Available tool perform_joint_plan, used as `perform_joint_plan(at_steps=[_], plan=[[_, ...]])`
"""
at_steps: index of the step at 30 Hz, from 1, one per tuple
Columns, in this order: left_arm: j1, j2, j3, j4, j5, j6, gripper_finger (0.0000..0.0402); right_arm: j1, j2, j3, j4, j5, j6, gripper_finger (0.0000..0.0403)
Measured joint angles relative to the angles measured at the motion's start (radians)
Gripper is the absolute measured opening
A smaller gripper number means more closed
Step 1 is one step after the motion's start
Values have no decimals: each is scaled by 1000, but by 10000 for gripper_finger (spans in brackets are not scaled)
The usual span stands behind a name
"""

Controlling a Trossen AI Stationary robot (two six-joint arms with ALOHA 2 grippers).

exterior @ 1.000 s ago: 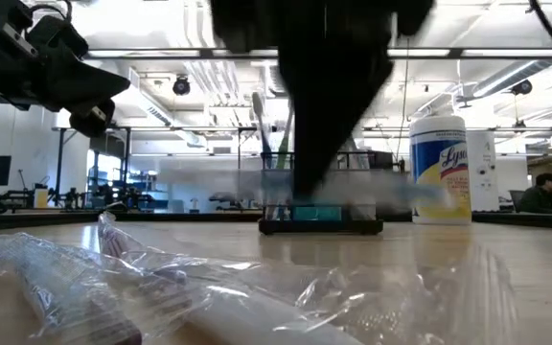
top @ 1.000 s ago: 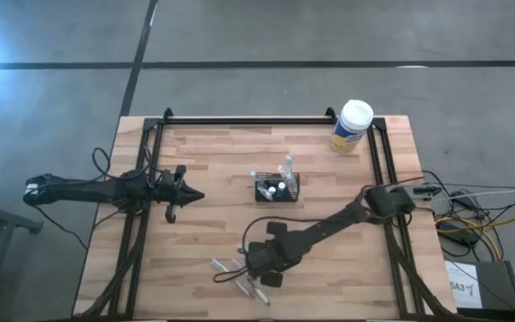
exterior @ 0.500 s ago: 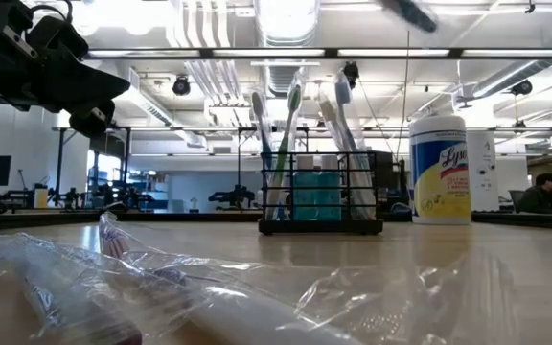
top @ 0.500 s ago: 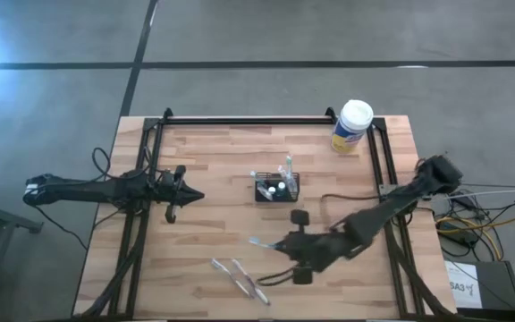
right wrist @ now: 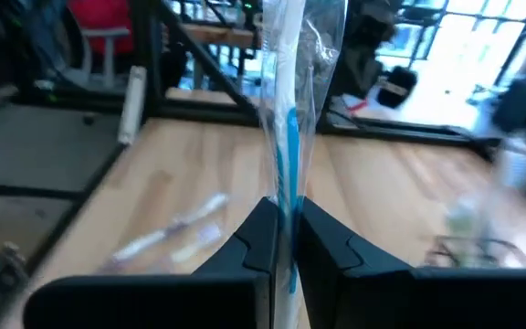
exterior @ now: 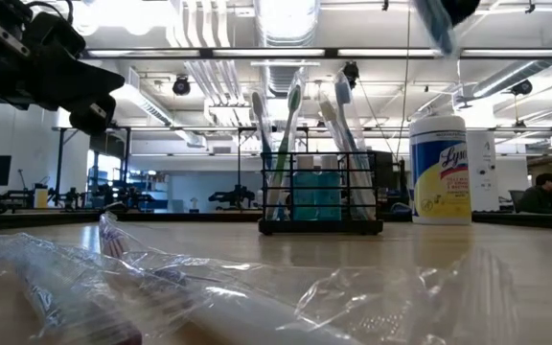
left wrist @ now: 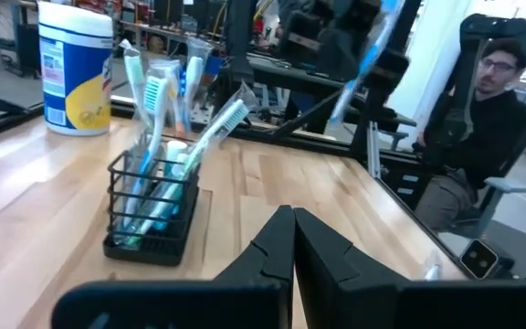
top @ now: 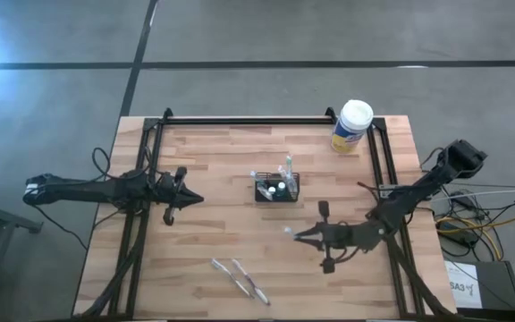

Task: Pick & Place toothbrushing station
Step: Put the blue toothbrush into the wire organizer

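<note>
The toothbrushing station, a small black wire caddy (top: 277,189) holding several toothbrushes, stands at the table's middle; it also shows in the low view (exterior: 321,203) and the left wrist view (left wrist: 152,217). My right gripper (top: 300,235) is right of and nearer than the caddy, above the table, shut on a plastic-wrapped blue toothbrush (right wrist: 288,110). My left gripper (top: 192,196) is shut and empty at the table's left, pointing toward the caddy. Two more wrapped toothbrushes (top: 240,278) lie flat near the front edge. My right gripper pinches the wrapped toothbrush's shaft (right wrist: 287,212) between its two fingers, through the clear wrapper. The toothbrush sticks out past the fingertips, tilted, and is lifted clear of the table (left wrist: 362,60).
A yellow canister with a white lid (top: 351,126) stands at the far right corner. Black frame rails (top: 240,121) run along the table's far, left and right sides. A person (left wrist: 487,128) sits beyond the table. Bare wood lies between the caddy and the front packets.
My right gripper has gone from the packets near the front edge up and toward the table's right, carrying one wrapped toothbrush lifted clear. The other two packets stay where they lay.
</note>
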Motion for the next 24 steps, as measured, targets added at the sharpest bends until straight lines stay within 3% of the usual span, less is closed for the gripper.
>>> perform_joint_plan(at_steps=[8, 13, 16, 24], plan=[[0, 0, 0, 7, -13, 14, 7, -7, -236, -161, 23, 35, -91, 19], [1, 0, 0, 28, -24, 12, 7, -61, -414, -316, 201, -96, -93, 19], [1, 0, 0, 34, -43, -5, 7, -80, -455, -416, 289, -136, -98, 19], [1, 9, 0, 120, -60, -6, 7, -97, -477, -547, 417, -118, -125, 19]])
